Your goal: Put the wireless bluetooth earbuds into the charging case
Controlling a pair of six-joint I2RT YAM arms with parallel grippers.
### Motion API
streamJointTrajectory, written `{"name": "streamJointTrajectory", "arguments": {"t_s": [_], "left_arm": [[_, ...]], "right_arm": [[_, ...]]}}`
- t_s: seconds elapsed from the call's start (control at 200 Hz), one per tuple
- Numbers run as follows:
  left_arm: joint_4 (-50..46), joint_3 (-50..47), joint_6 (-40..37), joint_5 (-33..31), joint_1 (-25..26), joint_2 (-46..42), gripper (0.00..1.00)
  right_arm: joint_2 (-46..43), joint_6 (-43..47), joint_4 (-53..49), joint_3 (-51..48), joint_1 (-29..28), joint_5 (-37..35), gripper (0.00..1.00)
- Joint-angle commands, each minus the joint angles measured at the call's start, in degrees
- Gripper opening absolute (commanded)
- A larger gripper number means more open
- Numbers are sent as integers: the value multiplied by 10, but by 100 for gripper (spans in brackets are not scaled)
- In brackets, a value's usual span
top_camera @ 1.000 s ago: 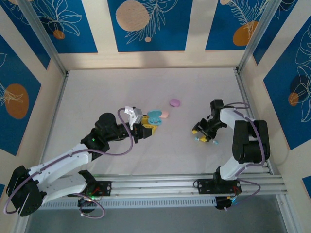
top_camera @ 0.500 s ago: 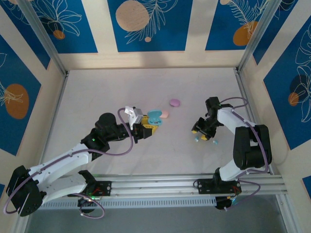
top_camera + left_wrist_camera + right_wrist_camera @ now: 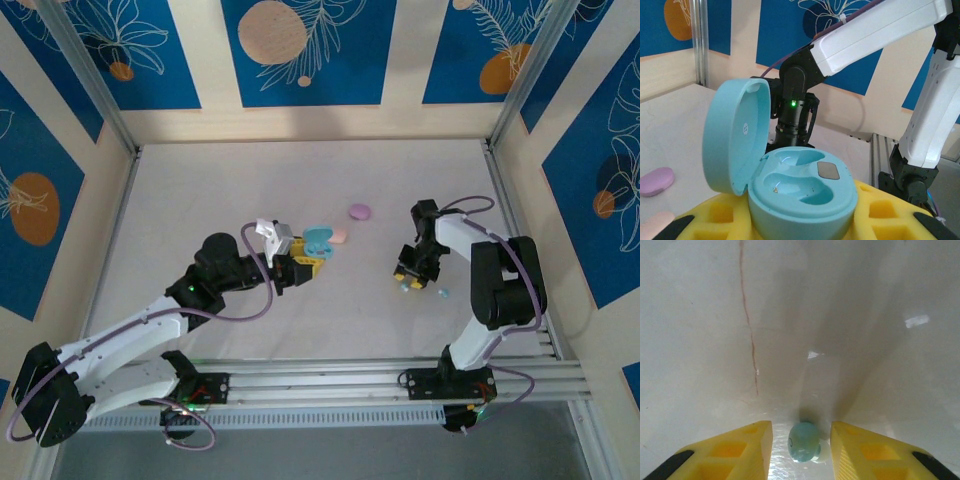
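Observation:
My left gripper (image 3: 303, 264) is shut on the light blue charging case (image 3: 318, 240), held above the table with its lid open. In the left wrist view the charging case (image 3: 802, 192) sits between the yellow fingers (image 3: 885, 215), and both of its wells are empty. My right gripper (image 3: 409, 279) is down at the table on the right. In the right wrist view a light blue earbud (image 3: 804, 441) lies on the table between the yellow fingertips (image 3: 740, 450), with a gap on each side. A second earbud (image 3: 443, 292) lies just to the right of that gripper.
A pink case (image 3: 339, 236) lies beside the blue one and a purple case (image 3: 360, 211) lies a little farther back; both show at the left of the left wrist view, purple case (image 3: 656, 181) above pink case (image 3: 655, 224). Aluminium rails (image 3: 500, 190) edge the table.
The right gripper has stayed down at the table, and its jaws have narrowed round the blue earbud. The left arm and the case have stayed still.

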State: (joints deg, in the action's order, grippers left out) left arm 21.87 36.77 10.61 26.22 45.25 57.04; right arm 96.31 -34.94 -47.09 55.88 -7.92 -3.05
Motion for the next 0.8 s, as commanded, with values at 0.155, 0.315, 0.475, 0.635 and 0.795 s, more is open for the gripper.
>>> {"name": "streamJointTrajectory", "arguments": {"t_s": [0.155,0.315,0.475,0.635,0.795], "left_arm": [[11,0,0,-8,7,-7,28],[9,0,1,-9,7,-6,28],[8,1,2,-11,7,-6,28],[7,1,1,-11,7,-5,28],[7,1,1,-11,6,-4,28]], "right_arm": [[14,4,-14,12,-8,-5,35],[22,10,-10,14,-9,-4,31],[31,13,-9,18,-9,-4,27],[32,14,-9,19,-10,-5,26],[18,13,-7,15,-11,-2,16]]}}
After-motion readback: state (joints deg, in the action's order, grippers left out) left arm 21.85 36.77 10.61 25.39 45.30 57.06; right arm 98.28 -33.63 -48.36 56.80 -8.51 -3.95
